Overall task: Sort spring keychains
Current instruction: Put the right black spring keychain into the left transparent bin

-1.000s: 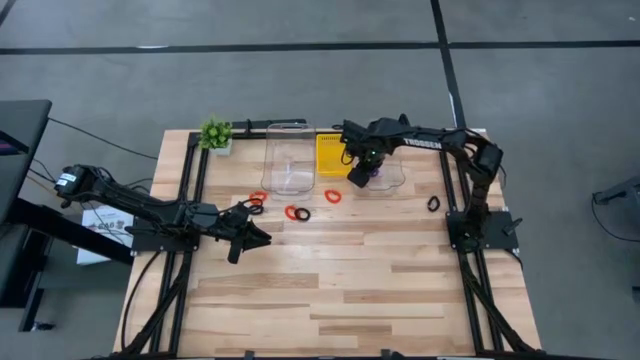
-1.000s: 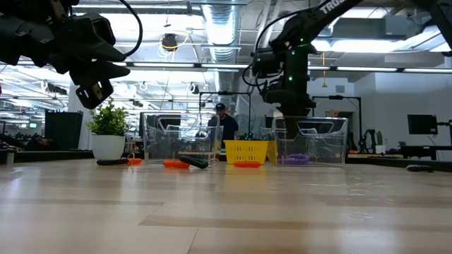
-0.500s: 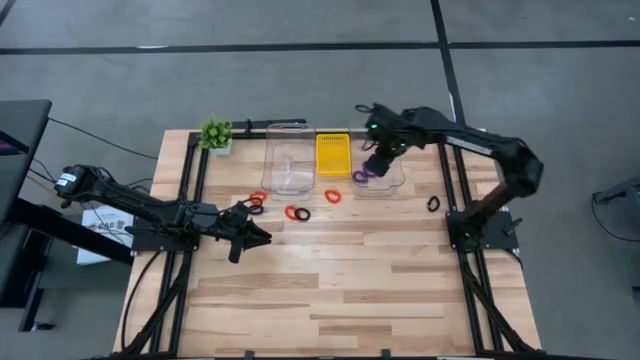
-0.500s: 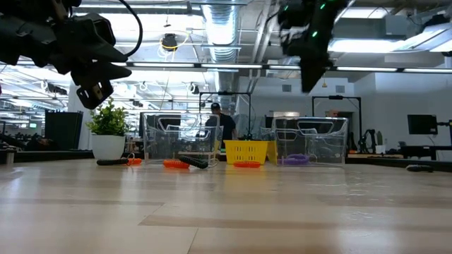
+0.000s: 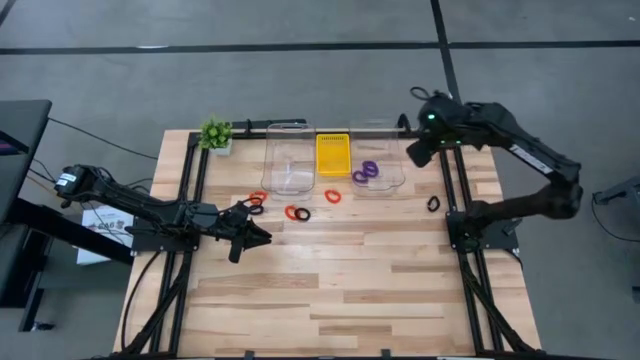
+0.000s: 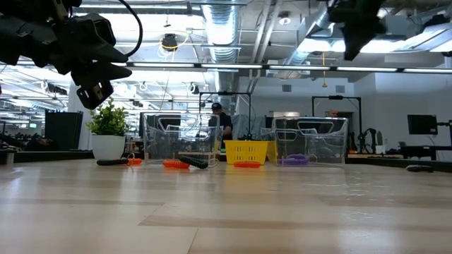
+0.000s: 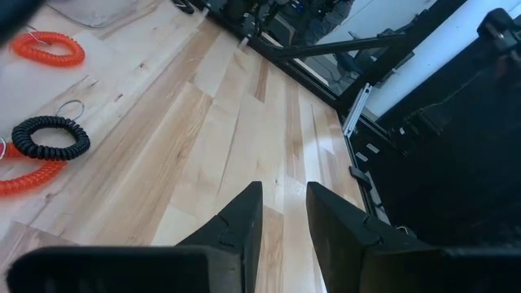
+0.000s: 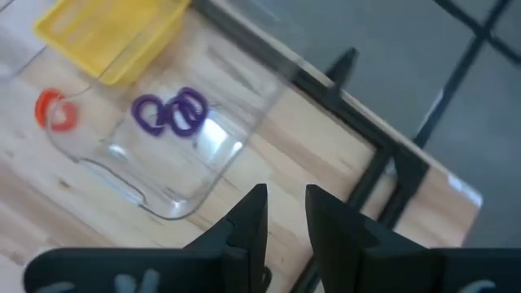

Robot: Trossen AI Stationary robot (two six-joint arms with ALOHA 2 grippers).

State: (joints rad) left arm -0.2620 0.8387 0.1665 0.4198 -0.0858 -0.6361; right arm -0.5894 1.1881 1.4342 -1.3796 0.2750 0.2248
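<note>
Two or three purple spring keychains (image 5: 367, 172) (image 8: 171, 112) lie on the floor of the right clear container (image 5: 392, 180). Red-orange ones (image 5: 293, 212) (image 5: 333, 196) (image 5: 258, 197) and black ones (image 5: 303, 214) (image 5: 433, 204) lie flat on the table. My right gripper (image 5: 413, 157) (image 8: 286, 213) (image 6: 352, 51) hovers high beside that container's right end, open by a narrow gap and empty. My left gripper (image 5: 257, 238) (image 7: 284, 213) (image 6: 92, 95) waits above the table left of centre, also open by a narrow gap, with a black keychain (image 7: 50, 137) and red ones (image 7: 49, 49) ahead of it.
A second clear container (image 5: 285, 160) and a yellow tray (image 5: 332, 153) stand side by side at the far edge, left of the right container. A small green plant (image 5: 215, 133) sits at the far left corner. Bare wood fills the near half. A person (image 6: 220, 123) stands far behind the table.
My right gripper has risen out of the right clear container and swung up and toward the table's right edge. The purple keychains have stayed in the container.
</note>
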